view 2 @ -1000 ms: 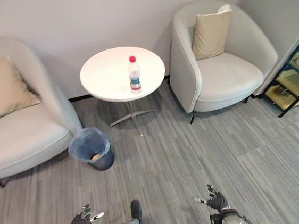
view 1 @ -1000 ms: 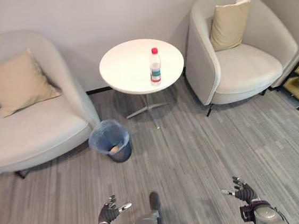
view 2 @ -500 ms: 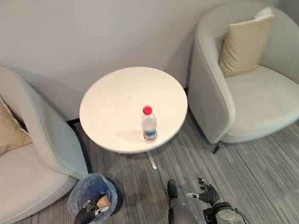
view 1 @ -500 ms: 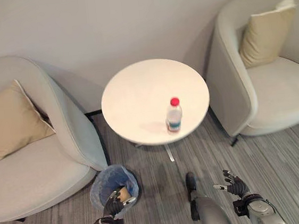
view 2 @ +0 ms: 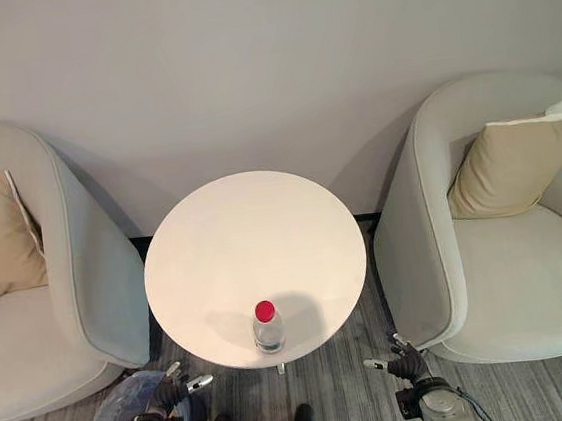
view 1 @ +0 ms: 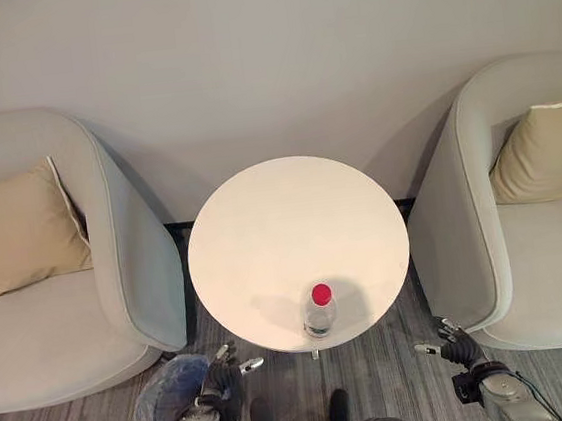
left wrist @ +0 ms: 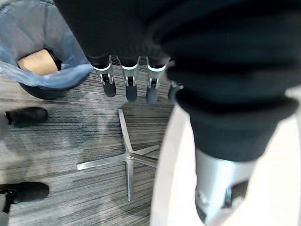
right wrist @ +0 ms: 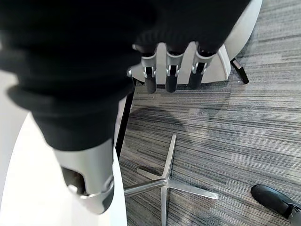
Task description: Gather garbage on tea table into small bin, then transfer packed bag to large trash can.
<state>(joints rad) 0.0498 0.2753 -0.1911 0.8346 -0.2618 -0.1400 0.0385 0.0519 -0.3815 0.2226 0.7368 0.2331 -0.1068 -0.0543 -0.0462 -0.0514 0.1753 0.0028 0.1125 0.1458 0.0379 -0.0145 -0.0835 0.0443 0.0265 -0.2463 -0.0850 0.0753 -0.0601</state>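
While empty, both hands' fingers (left wrist: 127,82) hang straight — untouching.

Two pale armchairs (view 1: 62,324) (view 1: 528,265), each with a tan cushion (view 1: 18,238) (view 1: 546,152), against a grey wall (view 1: 264,51).

table (view 1: 263,232) white | bottle (view 1: 320,312) red-capped | cushions (view 1: 19,228) tan | carpet (right wrist: 221,141) grey (striped)

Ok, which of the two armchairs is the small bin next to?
The armchair on the robot's left. The bin, lined with a blue bag, sits on the floor at its front corner; the other armchair is across the table.
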